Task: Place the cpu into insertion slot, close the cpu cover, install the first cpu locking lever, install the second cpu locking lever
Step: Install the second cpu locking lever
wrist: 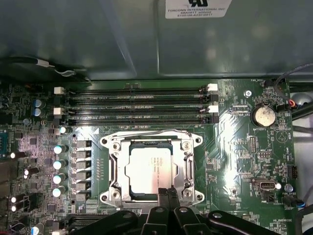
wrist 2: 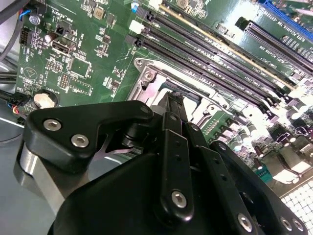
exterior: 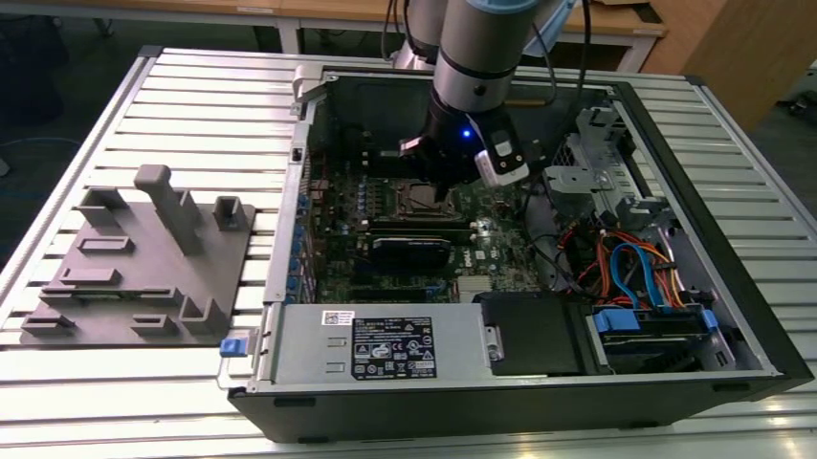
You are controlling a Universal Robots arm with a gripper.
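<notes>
A: How do the fingers [wrist: 168,195] stand?

B: Pressed together, tip to tip, with nothing between them. In the first wrist view their tips sit over the near edge of the cpu cover [wrist: 182,161], right at the frame's rim; whether they touch it I cannot tell.

A: And the cpu?

B: The cpu [wrist: 150,169] lies flat in the insertion slot [wrist: 113,172], just beyond the fingertips, its silver top showing through the cover's window. The cover is down over it. One cpu, one slot, one cover.

A: The levers?

B: Two thin wire levers run along the socket's edges, one bent across the far side [wrist: 146,134]. Whether either is latched I cannot make out.

A: Room around the fingers?

B: Tight. Beyond the socket run four long memory slots [wrist: 134,104], side by side. To one side stands a row of small capacitors [wrist: 58,164]; to the other, bare green motherboard [wrist: 230,161] with a coin battery [wrist: 264,116] farther out.

A: What is hidden?

B: In the second wrist view the black finger linkage [wrist 2: 176,161] covers most of the socket. In the exterior view the arm [exterior: 475,57] reaches down into the open computer case [exterior: 511,397], which sits on a slatted counter [exterior: 205,96]. A grey fixture plate [exterior: 141,268] lies well apart, towards the exterior view's left.
</notes>
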